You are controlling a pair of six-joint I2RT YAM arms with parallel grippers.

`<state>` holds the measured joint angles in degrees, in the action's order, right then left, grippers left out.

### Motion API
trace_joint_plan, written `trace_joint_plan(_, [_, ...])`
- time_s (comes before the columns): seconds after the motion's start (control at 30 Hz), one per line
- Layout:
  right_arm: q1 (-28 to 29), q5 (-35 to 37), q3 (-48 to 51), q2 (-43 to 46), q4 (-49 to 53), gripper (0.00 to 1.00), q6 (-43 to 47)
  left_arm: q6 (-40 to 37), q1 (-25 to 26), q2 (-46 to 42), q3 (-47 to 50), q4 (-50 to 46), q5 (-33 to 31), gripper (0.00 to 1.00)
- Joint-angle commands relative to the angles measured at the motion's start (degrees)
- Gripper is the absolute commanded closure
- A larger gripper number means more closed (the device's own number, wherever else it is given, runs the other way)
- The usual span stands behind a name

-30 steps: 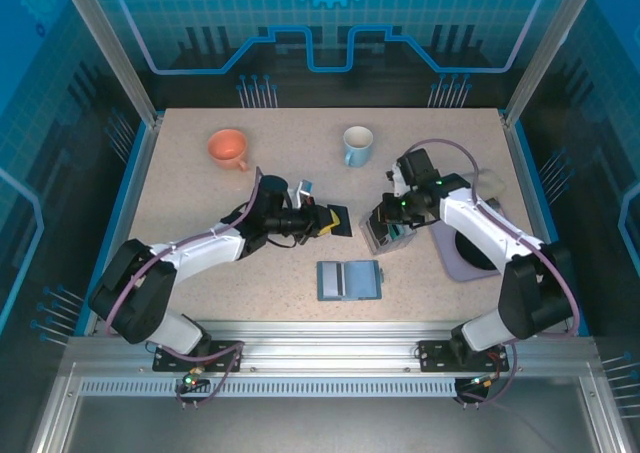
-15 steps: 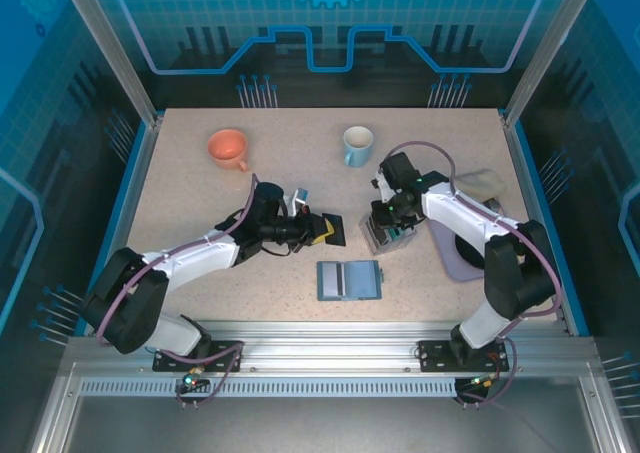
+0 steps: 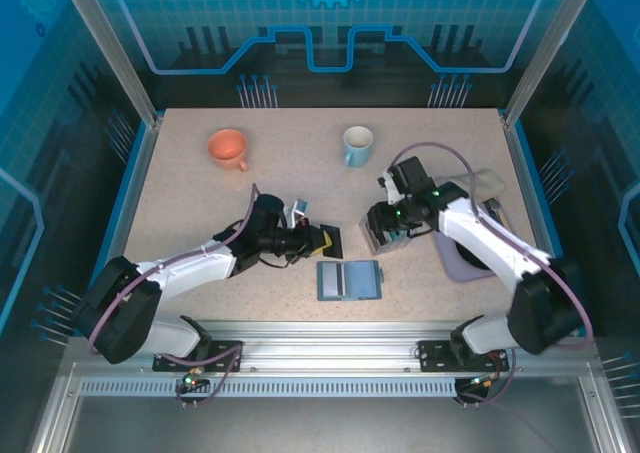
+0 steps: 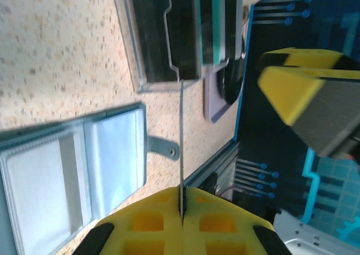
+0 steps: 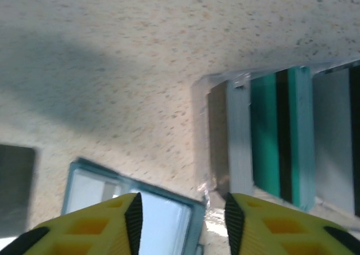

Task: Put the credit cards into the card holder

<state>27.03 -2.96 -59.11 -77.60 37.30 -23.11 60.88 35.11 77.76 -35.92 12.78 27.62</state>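
Progress check: barely started, I'd say. The holder (image 3: 349, 280) lies open and flat on the worktop (image 3: 200, 193) near the front edge. Both its pockets look pale and bare from the left wrist cam, so no card is in there as far as I can make out.

The left tool (image 3: 322, 239) is clamped shut on one dark card (image 4: 181, 131). The card shows edge-on as a thin line, held at a tilt. It sits just above and left of the holder, between the holder and the rack (image 3: 385, 231), and isn't touching either. So one card is out and in hand but not pocketed yet.

The rack is a clear-grey slotted thing just behind the holder's right corner, and it has several cards (image 5: 281, 137) standing in its slots. I can see teal with a dark stripe, a dark one and a couple of pale ones. All of those are left to do.

The right tool (image 5: 180, 215) hangs over the rack's near end, partly open with nothing between the fingers, just worktop and a corner of the holder showing through the gap.

There's also an orange cup (image 3: 228, 149) and a blue mug (image 3: 357, 145) at the back, well apart from all this. I can't tell if anything's in them.

My guess is the fiddly bit is next: getting that tilted card tipped and slid into a flat pocket.
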Motion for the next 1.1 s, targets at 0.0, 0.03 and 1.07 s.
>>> trace_joint_plan(0.0, [2.0,-4.5,6.5,4.2,-3.0,0.5,-7.2,-2.5,4.2,-1.5,1.9,-1.8,-5.7,1.0])
trace_joint_plan(0.03, [2.5,-5.1,8.3,4.9,-3.8,0.47,-8.4,-2.8,5.6,-1.4,2.4,-1.7,-7.3,1.0])
trace_joint_plan(1.07, [5.8,-6.3,22.0,-4.0,-13.4,0.34,-13.0,-3.0,14.0,13.2,5.9,13.7,-16.1,1.0])
